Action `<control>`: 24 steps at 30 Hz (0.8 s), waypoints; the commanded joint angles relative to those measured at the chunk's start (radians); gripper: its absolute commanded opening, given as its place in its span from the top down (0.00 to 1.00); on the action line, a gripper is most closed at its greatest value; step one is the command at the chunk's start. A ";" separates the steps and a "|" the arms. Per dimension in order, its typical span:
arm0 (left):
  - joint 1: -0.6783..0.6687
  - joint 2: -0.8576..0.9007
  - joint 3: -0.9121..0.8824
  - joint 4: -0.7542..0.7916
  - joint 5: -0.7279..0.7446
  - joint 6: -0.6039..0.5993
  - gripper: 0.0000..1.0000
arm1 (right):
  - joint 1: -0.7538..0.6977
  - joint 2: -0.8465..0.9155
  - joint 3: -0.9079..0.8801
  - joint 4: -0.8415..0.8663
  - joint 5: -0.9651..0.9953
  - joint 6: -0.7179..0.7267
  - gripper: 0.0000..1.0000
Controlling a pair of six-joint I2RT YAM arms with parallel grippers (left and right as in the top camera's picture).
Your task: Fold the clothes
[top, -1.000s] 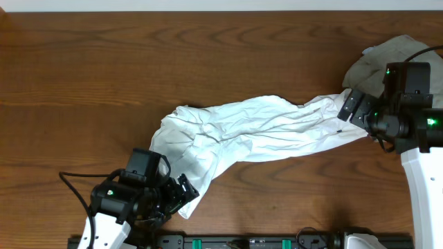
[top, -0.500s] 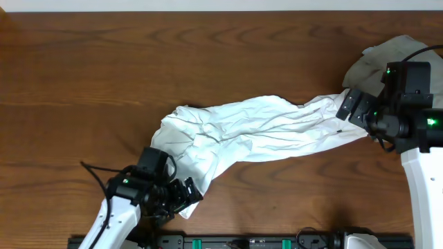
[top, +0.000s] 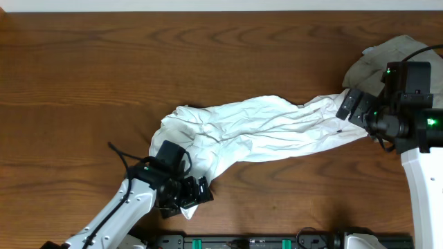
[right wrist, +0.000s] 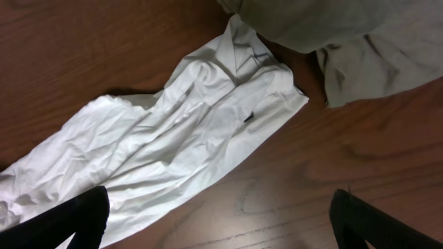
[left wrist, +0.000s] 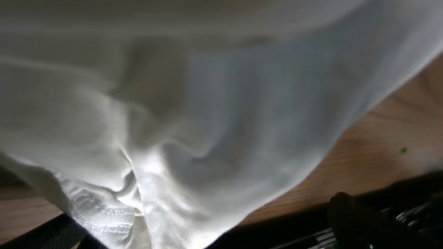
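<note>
**A:** What have you got at your left tool [top: 194,196]?

**B:** Its jaws stand wide apart and grip nothing. It sits at the near left corner of the white shirt [top: 256,131]. In your left wrist view the cloth drapes right across the tool, with the stitched hem [left wrist: 104,214] low on the left.

**A:** How will that shirt handle?

**B:** Judge it light, thin and limp. It should sag and bunch instead of holding a shape, and it will probably drag easily over the wooden bench [top: 104,69]. It isn't fragile. Take it at the hem or a seam, where the doubled cloth gives your tool something to bite. A pinch in the loose middle would likely lift one layer and leave the rest behind.

**A:** And where does it lie?

**B:** It lies crumpled in one long band across the middle of the bench, running from your left tool up and rightward to your right tool [top: 351,107].

**A:** What about the right tool?

**B:** It is released too, fingers spread wide with nothing between them. It is over the shirt's right end, where your right wrist view shows a collar [right wrist: 242,66]. It does not touch the cloth. Past it, in the far right corner, the grey-beige shirt [top: 384,59] lies heaped, with its edge meeting the white one's end.
</note>
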 commanded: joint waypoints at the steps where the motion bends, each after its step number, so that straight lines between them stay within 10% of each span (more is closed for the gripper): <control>1: -0.023 0.004 0.005 0.003 0.010 -0.008 0.04 | -0.005 0.001 0.017 -0.001 -0.003 -0.010 0.01; 16: -0.023 0.004 0.005 0.003 -0.010 -0.016 0.67 | -0.005 0.001 0.017 -0.006 -0.008 -0.011 0.01; 24: -0.023 0.013 0.005 -0.014 -0.119 -0.020 0.47 | -0.005 0.001 0.017 -0.008 -0.010 -0.011 0.01</control>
